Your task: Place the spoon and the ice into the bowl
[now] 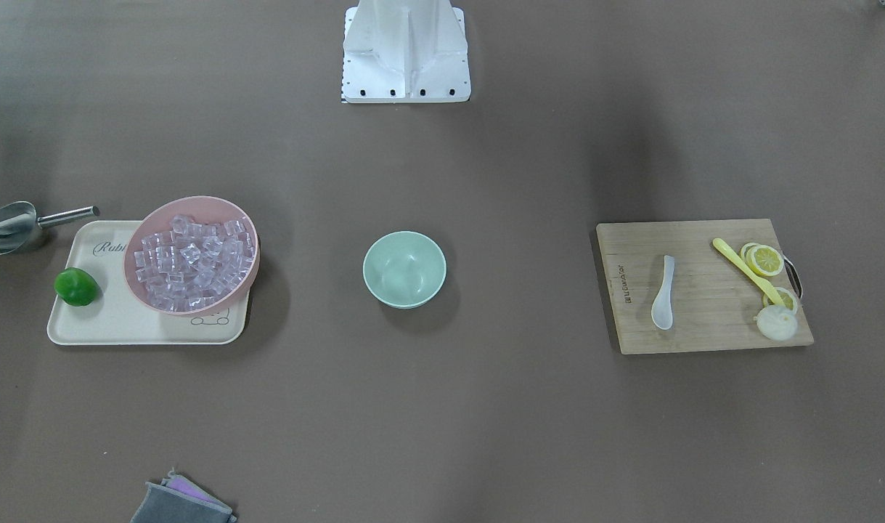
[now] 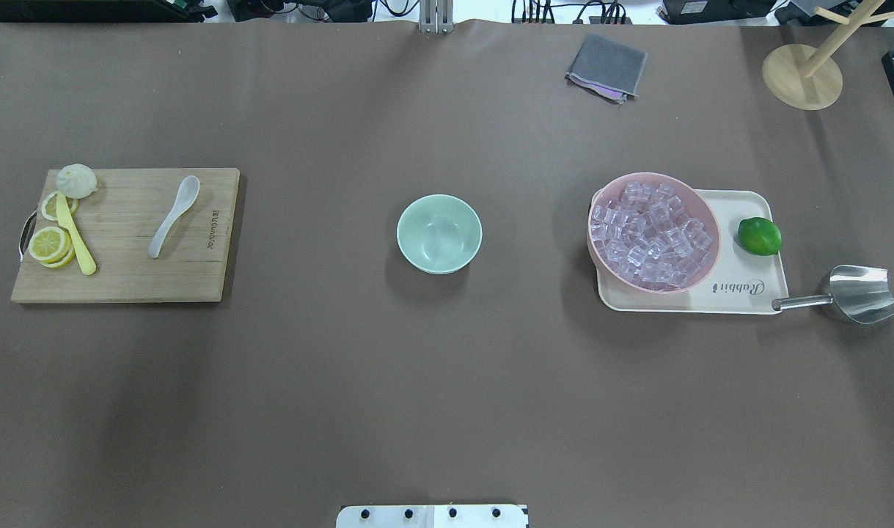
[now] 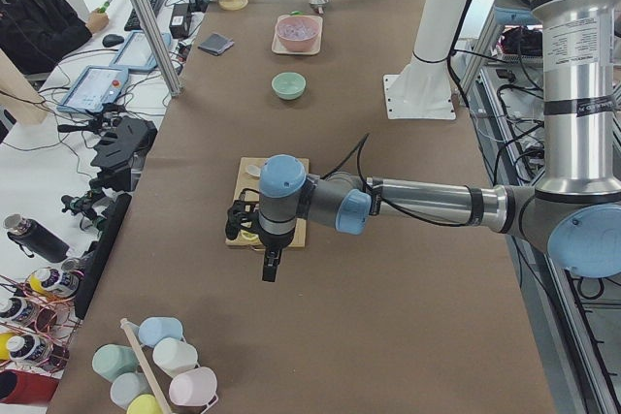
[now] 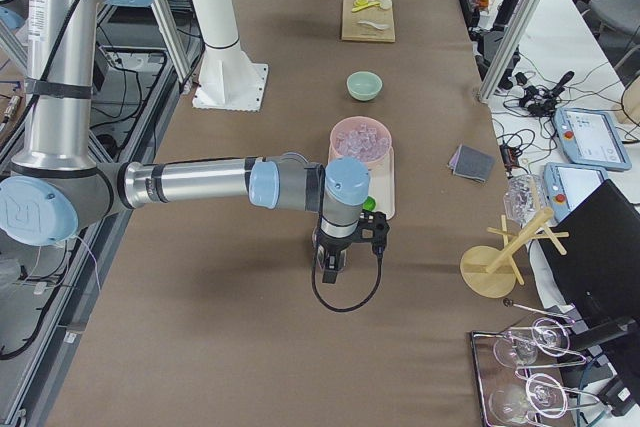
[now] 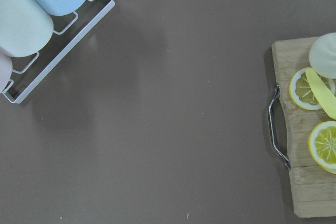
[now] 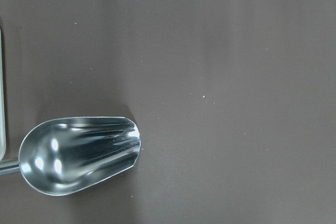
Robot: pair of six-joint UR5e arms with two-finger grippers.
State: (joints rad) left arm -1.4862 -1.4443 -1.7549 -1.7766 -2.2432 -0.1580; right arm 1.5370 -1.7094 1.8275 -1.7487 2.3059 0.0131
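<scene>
The white translucent spoon [image 1: 663,294] [image 2: 174,215] lies on a wooden cutting board [image 1: 703,330]. The ice [image 1: 192,261] [image 2: 652,235] is a pile of clear cubes in a pink bowl [image 2: 707,220]. The empty mint-green bowl [image 1: 404,269] [image 2: 439,234] stands at the table's middle. My left gripper [image 3: 269,269] hangs above the table just past the board's handle end. My right gripper [image 4: 331,269] hangs past the tray's end, over the steel scoop [image 6: 79,153]. Both show only in the side views, so I cannot tell if they are open or shut.
The pink bowl sits on a cream tray [image 2: 747,293] with a lime [image 2: 759,236]. A yellow knife [image 2: 75,238], lemon slices [image 2: 49,244] and a white bun [image 2: 76,180] are on the board. A grey cloth [image 2: 606,66] and a wooden stand [image 2: 802,77] are at the far side.
</scene>
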